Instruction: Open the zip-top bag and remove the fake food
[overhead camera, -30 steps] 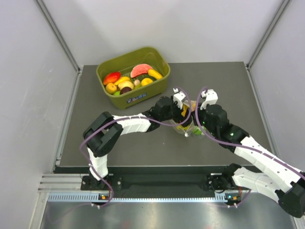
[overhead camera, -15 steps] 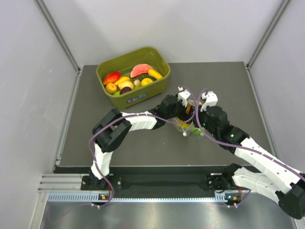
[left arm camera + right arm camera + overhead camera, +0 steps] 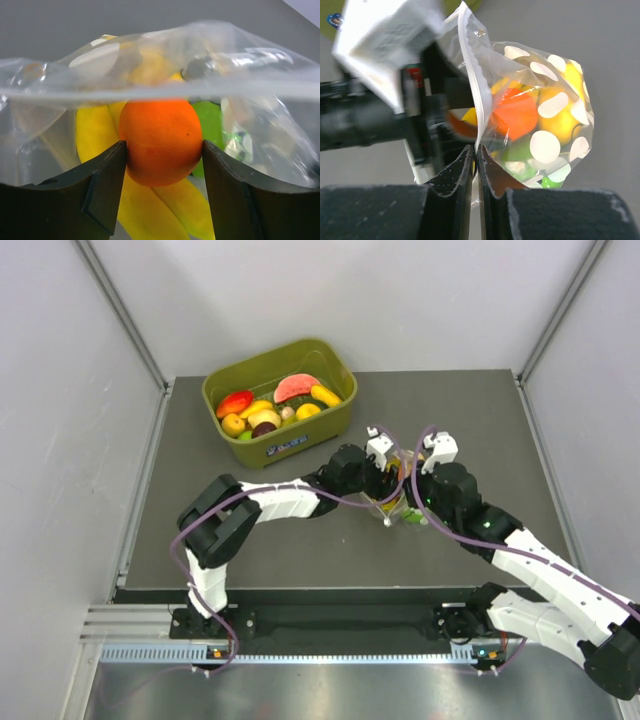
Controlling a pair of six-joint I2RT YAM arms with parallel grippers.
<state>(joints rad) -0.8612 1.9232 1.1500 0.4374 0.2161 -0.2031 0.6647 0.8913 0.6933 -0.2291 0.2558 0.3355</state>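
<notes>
The table [image 3: 480,420] carries two containers. Far left sits the olive-green tub [image 3: 280,405], loaded with loose toy produce, a pink watermelon slice [image 3: 296,387] on top. It plays no part in my grasp.

Between the two arms, near the table's middle, is the zip-top bag [image 3: 535,100]. My right tool [image 3: 475,160] is pinched narrow on its white-edged rim. I judge that grip is what props the floppy mouth up and open toward the other arm.

Inside the bag I see a yellow banana bunch [image 3: 95,132], a green piece [image 3: 210,125] and an orange piece [image 3: 162,142].

My left tool [image 3: 164,150] reaches in at the mouth, one finger against each flank of the orange piece, so it has that piece between them. The rim crosses just above, so lifting out may snag.
</notes>
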